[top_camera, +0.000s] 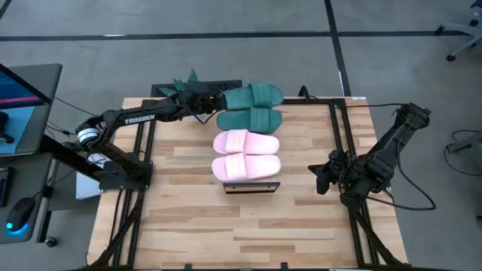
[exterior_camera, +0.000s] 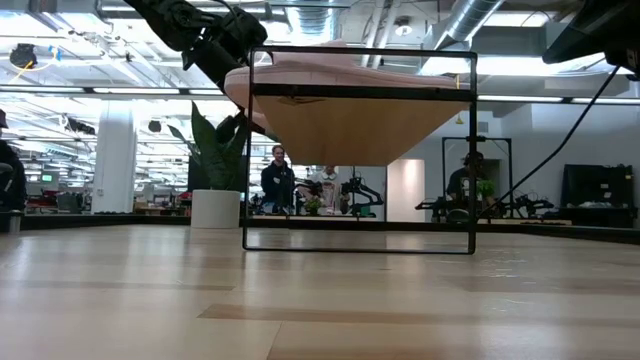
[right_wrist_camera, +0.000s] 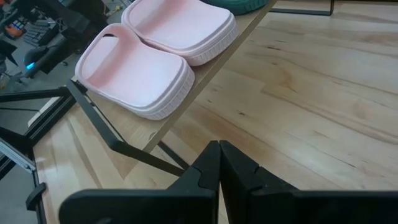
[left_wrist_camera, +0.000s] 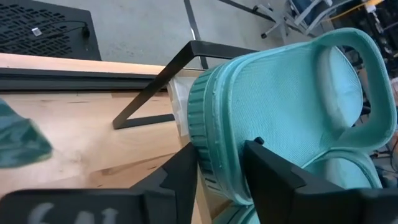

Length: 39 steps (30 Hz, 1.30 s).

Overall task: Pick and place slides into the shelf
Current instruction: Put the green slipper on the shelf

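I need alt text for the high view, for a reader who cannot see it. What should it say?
Seen from above, the left gripper grips the heel of a dark green slide at the shelf's far end, next to the second green slide. Two pink slides lie side by side on the shelf, and the right gripper waits shut over the table.

The only readable text was the word "TROSSEN" in white capital letters, printed along the forearm of the left arm (top_camera: 139, 118) in the high view. In the left wrist view, pale, blurred marks showed on the dark body of the wrist mount, but they could not be read as letters or numbers. A small white sticker sat on a black perforated box (left_wrist_camera: 43, 28) in that same view, too small to read. A monitor (top_camera: 19, 90) at the edge of the high view showed coloured bands, with no legible words.
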Tool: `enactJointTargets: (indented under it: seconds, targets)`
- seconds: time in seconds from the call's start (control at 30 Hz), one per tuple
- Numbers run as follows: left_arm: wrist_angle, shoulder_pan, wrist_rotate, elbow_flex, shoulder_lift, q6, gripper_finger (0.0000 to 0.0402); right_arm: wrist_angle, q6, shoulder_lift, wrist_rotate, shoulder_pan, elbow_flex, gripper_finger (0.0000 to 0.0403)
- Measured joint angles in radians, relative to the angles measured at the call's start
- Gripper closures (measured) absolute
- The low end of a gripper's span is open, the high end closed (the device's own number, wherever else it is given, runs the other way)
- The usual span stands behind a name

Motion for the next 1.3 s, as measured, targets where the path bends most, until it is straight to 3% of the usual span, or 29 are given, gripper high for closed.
enactJointTargets:
  seconds: [0.37,1.03,1.3]
  targets:
    - [0.000,0.000,0.010,0.000,0.000,0.031,0.0263,0.000,0.000,0.000,0.000,0.000,0.000,0.0403]
    - [0.002,0.012,0.045,-0.001,0.000,0.044,0.0261,0.000,0.000,0.000,0.000,0.000,0.000,0.0403]
    - [0.002,0.025,0.077,-0.001,0.000,0.052,0.0232,0.000,-0.002,0.000,0.000,0.000,0.000,0.0403]
